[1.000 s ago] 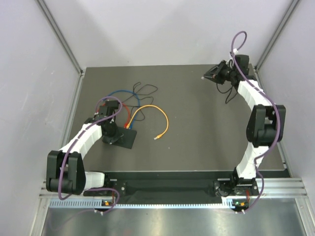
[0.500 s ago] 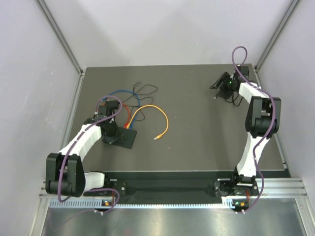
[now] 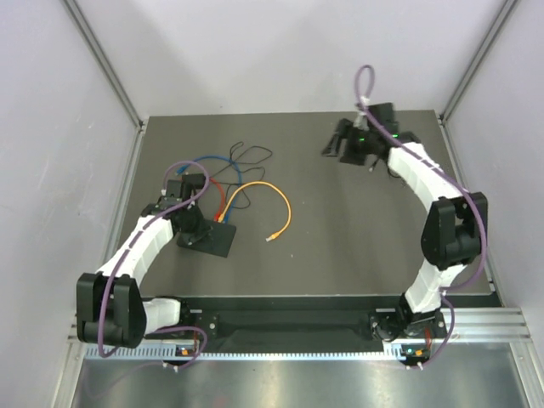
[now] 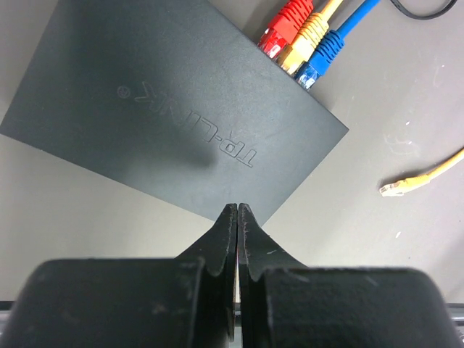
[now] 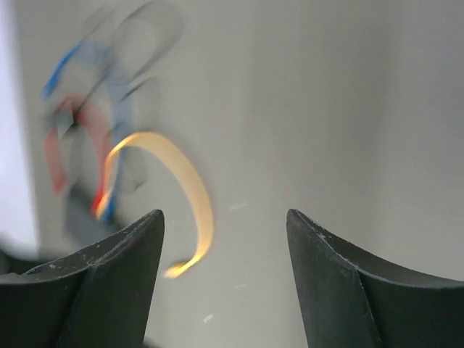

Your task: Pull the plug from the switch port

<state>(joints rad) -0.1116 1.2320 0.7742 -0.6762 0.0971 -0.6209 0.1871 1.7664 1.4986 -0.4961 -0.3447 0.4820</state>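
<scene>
We find the switch [image 4: 174, 123] lying flat on the left half of the worktop [image 3: 340, 246], with its plain top facing up. Three connectors are seated side by side in its far edge: a red plug [image 4: 285, 27], a yellow plug [image 4: 310, 32] and a blue plug [image 4: 321, 59]. The left gripper [image 4: 237, 212] is clenched, with nothing between its fingers. Its tips are at the near edge of the switch, but we cannot tell whether they press down on it. The right gripper [image 5: 223, 216] is well apart, over the far right of the worktop. It is released, with its jaws wide, and grasps nothing. Its own view is smeared, so we read little else from it.

An orange cable [image 3: 285, 206] loops away from the switch, and its free end [image 4: 397, 188] lies loose on the worktop to the right of the box.

We judge the switch to be light and smooth-bottomed, so a pull on any plug would likely drag the whole box unless it is pinned down. The left arm seems well placed for that. The plugs look like small, stiff plastic parts under rubbery boots, while their cords are limp. We would take hold on the boot close to the port, not on the cord. Such connectors usually carry a latch tab — hidden from us here — so a straight tug may bind. We would pull in line with the port, away from the switch, because the neighbouring plugs touch and leave little room for a finger on either side.
</scene>
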